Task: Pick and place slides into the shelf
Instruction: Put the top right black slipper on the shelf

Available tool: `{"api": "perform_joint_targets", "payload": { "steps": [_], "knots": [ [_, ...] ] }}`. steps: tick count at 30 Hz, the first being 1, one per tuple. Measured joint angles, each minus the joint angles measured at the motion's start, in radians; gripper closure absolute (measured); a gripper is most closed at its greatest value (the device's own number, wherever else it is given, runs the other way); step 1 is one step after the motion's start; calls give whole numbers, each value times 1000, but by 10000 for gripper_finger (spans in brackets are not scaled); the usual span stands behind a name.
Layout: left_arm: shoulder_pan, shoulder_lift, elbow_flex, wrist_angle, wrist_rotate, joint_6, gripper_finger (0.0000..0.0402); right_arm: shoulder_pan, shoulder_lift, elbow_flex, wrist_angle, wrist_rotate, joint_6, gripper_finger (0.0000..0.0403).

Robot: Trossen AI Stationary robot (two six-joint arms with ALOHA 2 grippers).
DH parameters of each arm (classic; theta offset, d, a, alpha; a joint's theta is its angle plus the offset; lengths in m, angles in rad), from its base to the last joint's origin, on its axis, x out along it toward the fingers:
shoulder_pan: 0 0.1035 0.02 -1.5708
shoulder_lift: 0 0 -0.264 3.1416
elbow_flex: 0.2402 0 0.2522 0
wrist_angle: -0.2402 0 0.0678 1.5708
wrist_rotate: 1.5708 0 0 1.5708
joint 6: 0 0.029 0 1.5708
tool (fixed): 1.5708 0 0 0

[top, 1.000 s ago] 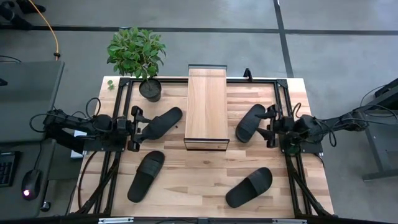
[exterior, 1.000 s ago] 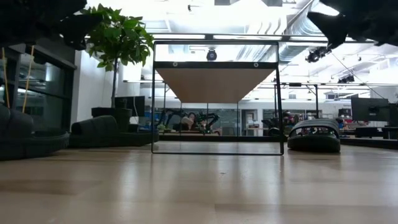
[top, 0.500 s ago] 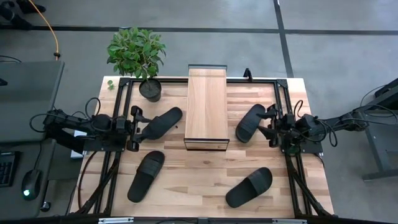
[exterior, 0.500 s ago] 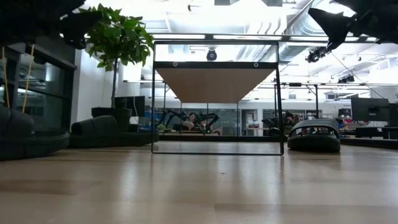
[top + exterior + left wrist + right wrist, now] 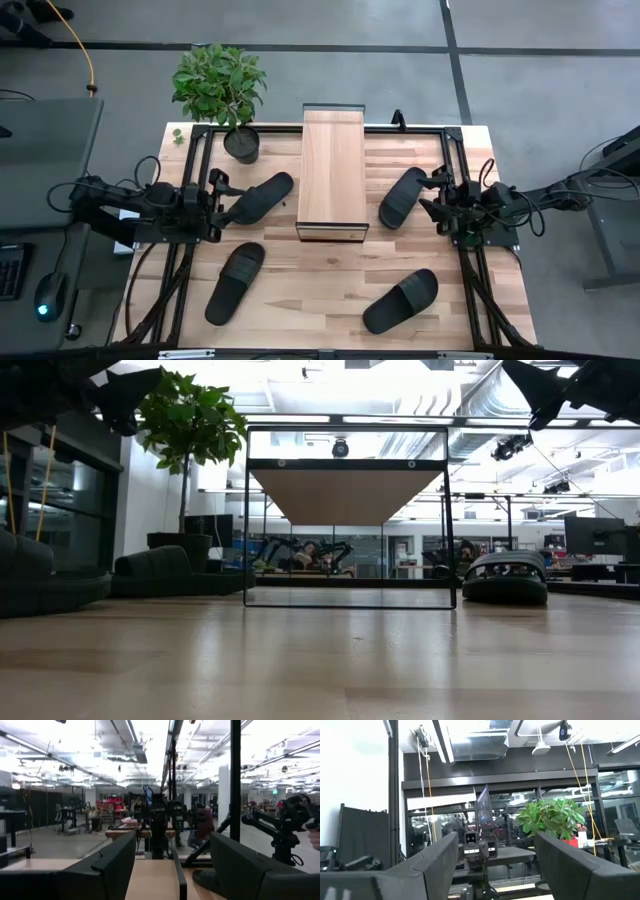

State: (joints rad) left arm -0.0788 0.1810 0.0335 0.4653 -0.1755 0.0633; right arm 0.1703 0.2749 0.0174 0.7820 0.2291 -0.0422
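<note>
Both tools have drawn back a little from their nearest slides; the left tool (image 5: 214, 197) and right tool (image 5: 432, 193) gape empty. All four slides (image 5: 258, 199) apparently lie on the worktop (image 5: 320, 275), none in the shelf (image 5: 332, 172).

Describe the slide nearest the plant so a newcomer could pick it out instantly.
Start at the shelf standing mid-table, then look toward the potted plant at the table's far corner on the left arm's side. The slide lies between them, angled, with the left hand at its toe end. The other slide on that side lies nearer the front edge.
</note>
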Motion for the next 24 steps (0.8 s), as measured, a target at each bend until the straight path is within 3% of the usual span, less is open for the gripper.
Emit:
{"api": "perform_joint_targets", "payload": {
  "steps": [6, 12, 21, 24],
  "knots": [
    [0, 0, 145, -288, -26, -70, 163, 0, 15, 139, -320, 44, 35, 148],
    [0, 0, 256, -491, -27, -113, 163, 1, 144, 293, -625, 124, 114, 148],
    [0, 0, 273, -542, -97, -147, 163, 20, 415, 460, -755, 199, 124, 148],
    [0, 0, 273, -556, -133, -147, 163, 59, 501, 544, -860, 285, 128, 148]
  ]
}}
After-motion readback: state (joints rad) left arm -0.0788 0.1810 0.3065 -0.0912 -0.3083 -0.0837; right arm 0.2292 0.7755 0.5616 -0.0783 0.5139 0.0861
